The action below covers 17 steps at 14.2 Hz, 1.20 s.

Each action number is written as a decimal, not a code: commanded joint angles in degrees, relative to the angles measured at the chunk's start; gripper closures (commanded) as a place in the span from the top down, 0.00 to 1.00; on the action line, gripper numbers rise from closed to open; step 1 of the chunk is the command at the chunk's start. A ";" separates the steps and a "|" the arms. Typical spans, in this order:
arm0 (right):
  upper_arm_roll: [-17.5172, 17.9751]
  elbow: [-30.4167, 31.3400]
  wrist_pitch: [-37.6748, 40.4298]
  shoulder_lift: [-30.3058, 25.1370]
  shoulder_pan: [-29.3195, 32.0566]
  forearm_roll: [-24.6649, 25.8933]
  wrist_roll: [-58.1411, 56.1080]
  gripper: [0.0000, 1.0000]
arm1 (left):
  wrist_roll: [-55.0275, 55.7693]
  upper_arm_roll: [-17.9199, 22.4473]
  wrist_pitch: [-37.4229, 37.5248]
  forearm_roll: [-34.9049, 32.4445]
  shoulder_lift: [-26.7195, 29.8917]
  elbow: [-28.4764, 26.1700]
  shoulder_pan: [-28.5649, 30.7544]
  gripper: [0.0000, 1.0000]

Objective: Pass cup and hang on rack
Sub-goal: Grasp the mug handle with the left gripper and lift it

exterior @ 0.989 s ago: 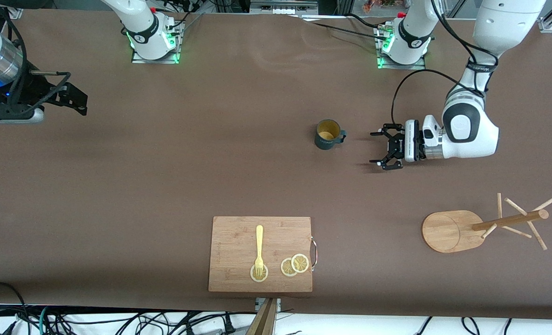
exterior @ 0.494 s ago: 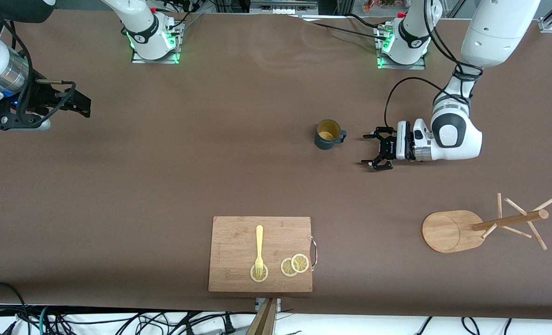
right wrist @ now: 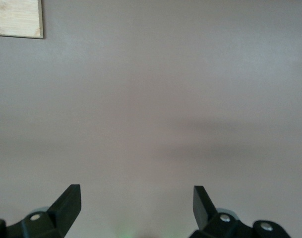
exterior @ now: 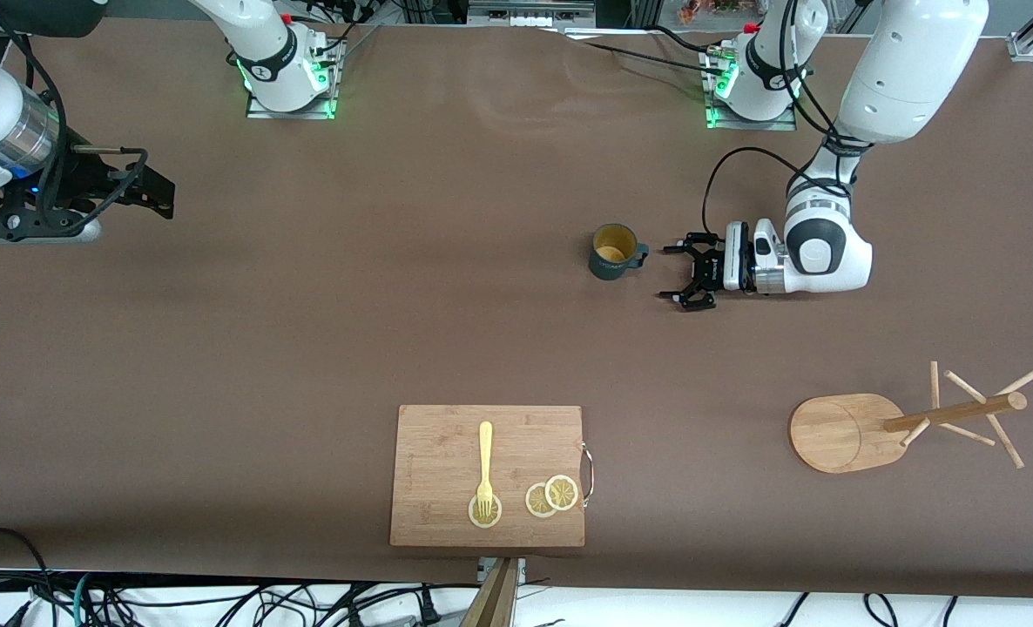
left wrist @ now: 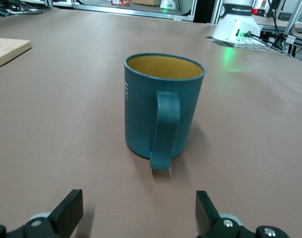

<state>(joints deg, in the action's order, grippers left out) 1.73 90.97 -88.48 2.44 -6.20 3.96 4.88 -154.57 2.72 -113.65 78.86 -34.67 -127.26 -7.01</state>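
Upright on the brown table point(exterior: 325, 331), toward the left arm's end and closer to the base-side edge than to the camera-side edge: the cup point(exterior: 613, 252), handle turned toward the left gripper point(exterior: 685, 274). Left gripper low and level just beside that handle, fingers point(left wrist: 69, 210) spread wide, nothing between them, not touching the cup. Only the finger tips caught in the left wrist view, with the cup point(left wrist: 162, 106) square between them and apart from them; mustard inside seen, bottom of the cup not made out.

Near the camera-side corner at the left arm's end: the rack point(exterior: 865, 428), oval base flat on the table, pegs bare.

Right gripper point(exterior: 146, 193) waiting over the table's edge at the right arm's end, partly cut off by the frame; fingers point(right wrist: 66, 201) spread, empty.

At the middle of the camera-side edge: a cutting board point(exterior: 447, 453) with a fork point(exterior: 484, 466) and three lemon slices point(exterior: 551, 496), one slice partly covered by the fork's tines.
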 commanded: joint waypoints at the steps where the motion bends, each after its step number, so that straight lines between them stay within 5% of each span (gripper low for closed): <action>1: -0.06 -0.88 -0.38 -0.25 -0.39 -0.88 -0.57 1.00 | -5.83 0.19 0.71 3.58 -0.83 -0.35 -1.68 1.00; 14: -0.06 -0.88 -1.26 -0.25 -0.39 -0.88 -0.57 1.00 | -5.75 -0.87 0.71 9.47 -0.83 -1.85 -4.85 1.00; 15: -0.06 -0.88 -1.26 -0.25 -0.39 -0.88 -0.57 1.00 | -5.75 -0.87 0.80 9.47 -0.83 -2.02 -4.94 0.96; 17: -0.15 -0.88 -1.26 -0.25 -0.39 -0.88 -0.57 1.00 | -5.92 -0.87 0.80 9.47 -0.75 -2.55 -4.94 0.70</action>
<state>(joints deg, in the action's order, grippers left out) 1.81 90.65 -89.77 2.45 -6.41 3.95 4.87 -155.42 1.50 -113.55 85.90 -35.70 -128.29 -11.53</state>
